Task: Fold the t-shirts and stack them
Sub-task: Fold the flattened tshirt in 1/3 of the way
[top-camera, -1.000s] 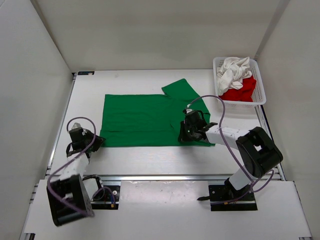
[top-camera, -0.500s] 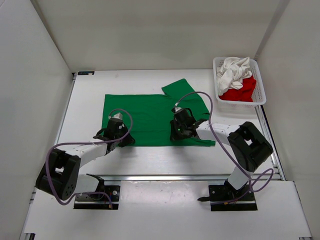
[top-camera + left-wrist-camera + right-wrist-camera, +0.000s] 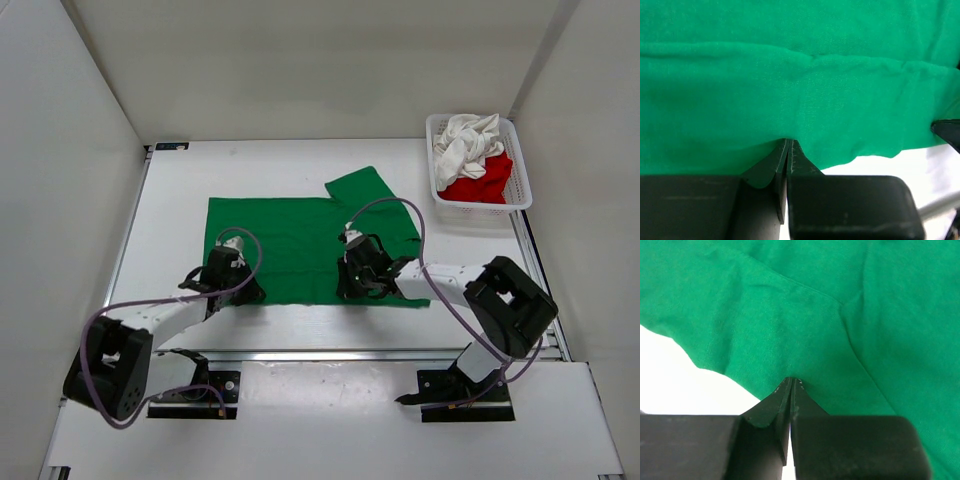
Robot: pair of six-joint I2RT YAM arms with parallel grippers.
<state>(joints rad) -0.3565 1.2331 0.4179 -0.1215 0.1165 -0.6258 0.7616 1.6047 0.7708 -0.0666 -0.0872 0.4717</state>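
Starting nearest the arm bases, items as found:

1. Left gripper [image 3: 243,285]. Low over the table [image 3: 170,200], at the left part of the near hem of the green t-shirt [image 3: 300,240]. In the left wrist view the left gripper [image 3: 788,142] has its two fingers pressed flat together. Their tips press down on the green t-shirt [image 3: 790,75], right at the hem. Bare table [image 3: 880,167] shows just to the lower right of the fingertips.

2. Right gripper [image 3: 348,283]. Also at the near hem, towards the right end, well apart from the left one. In the right wrist view the right gripper [image 3: 791,381] is likewise closed and pressing down on the green t-shirt [image 3: 815,305]. White table [image 3: 680,385] shows at the lower left.

3. Green t-shirt. Spread out at the middle of the table, mostly flat, with faint creases running across it. The near edge lies flat at the two grippers' tips. One sleeve [image 3: 365,185] sticks out at the far right corner.

4. Basket [image 3: 522,180]. White plastic mesh, at the far right corner of the table, well apart from the green t-shirt. Contents:
   - white t-shirt [image 3: 468,140], crumpled, on top towards the far side;
   - red t-shirt [image 3: 480,185], bunched beneath it on the near side.
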